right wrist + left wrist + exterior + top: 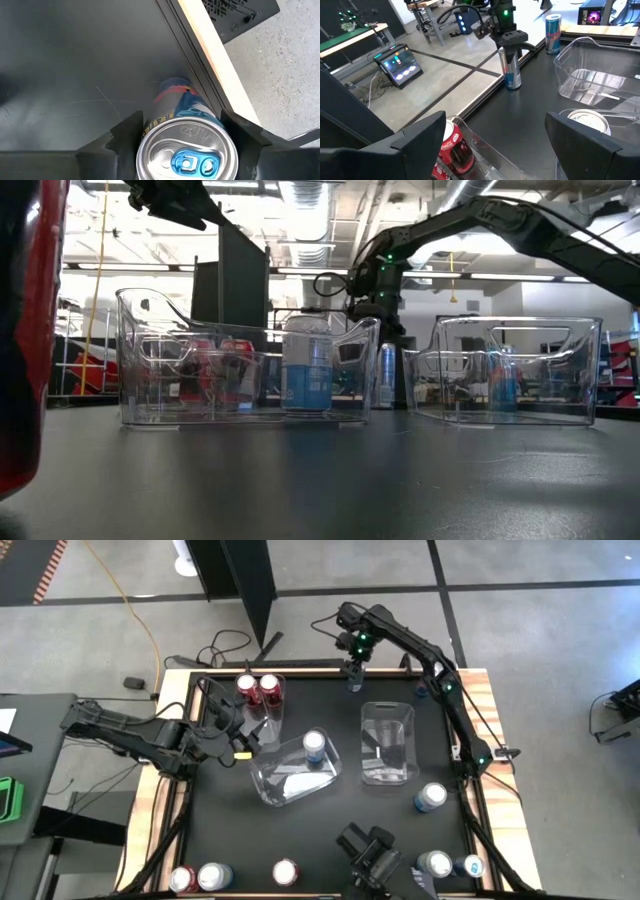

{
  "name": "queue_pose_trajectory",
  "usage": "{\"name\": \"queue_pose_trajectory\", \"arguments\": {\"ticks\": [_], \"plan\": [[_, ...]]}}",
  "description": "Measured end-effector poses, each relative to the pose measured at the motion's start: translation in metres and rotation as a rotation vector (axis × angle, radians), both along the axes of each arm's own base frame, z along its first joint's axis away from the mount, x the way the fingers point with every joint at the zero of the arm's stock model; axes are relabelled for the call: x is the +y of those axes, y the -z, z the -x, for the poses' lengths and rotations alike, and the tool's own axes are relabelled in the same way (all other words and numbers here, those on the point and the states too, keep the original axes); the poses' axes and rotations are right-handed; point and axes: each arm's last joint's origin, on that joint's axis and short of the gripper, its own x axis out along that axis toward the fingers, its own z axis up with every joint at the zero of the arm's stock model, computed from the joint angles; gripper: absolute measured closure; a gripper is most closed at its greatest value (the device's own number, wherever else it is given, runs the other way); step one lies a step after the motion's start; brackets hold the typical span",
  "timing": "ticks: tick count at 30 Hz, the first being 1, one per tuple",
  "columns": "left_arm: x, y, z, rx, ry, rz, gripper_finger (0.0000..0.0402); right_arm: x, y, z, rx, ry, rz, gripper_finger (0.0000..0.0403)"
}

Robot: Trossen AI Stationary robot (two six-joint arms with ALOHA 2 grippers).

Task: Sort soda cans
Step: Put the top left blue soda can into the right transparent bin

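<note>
Item: slim blue can, standing upright near the far edge of the table, just inside the wooden border.

Right gripper: directly above the can, one finger on each side of its silver top. The fingers look close to the can's sides; whether they have already pinched it I cannot tell.

Left gripper: fingers spread, holding nothing, hovering over the bin with two red cans.

Other bins: one with a silver-and-blue can lies between the grippers; an empty-looking one sits nearer the right gripper.

Risk: the can stands close to the table's edge. An off-centre or partial squeeze could tip it or nudge it toward the border; a slim, smooth can may also slip during lifting.

Markings: red cans show Coca-Cola script in the left wrist view. The slim can's label has a red band and digits, not fully readable.
</note>
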Motion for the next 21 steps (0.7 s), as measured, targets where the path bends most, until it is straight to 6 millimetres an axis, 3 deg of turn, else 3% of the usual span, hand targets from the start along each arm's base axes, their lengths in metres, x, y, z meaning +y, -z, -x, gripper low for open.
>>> {"name": "queue_pose_trajectory", "arguments": {"ticks": [3, 16, 21], "plan": [[0.000, 0.000, 0.000, 0.000, 0.000, 0.000, 0.0066, 0.000, 0.000, 0.000, -0.001, 0.003, 0.000, 0.0176], [0.000, 0.000, 0.000, 0.002, 0.006, 0.003, 0.0066, 0.013, -0.001, -0.011, 0.005, -0.022, -0.001, 0.0176], [0.000, 0.000, 0.000, 0.005, 0.006, 0.002, 0.0066, 0.023, -0.013, -0.012, -0.005, -0.028, 0.018, 0.0176]]}}
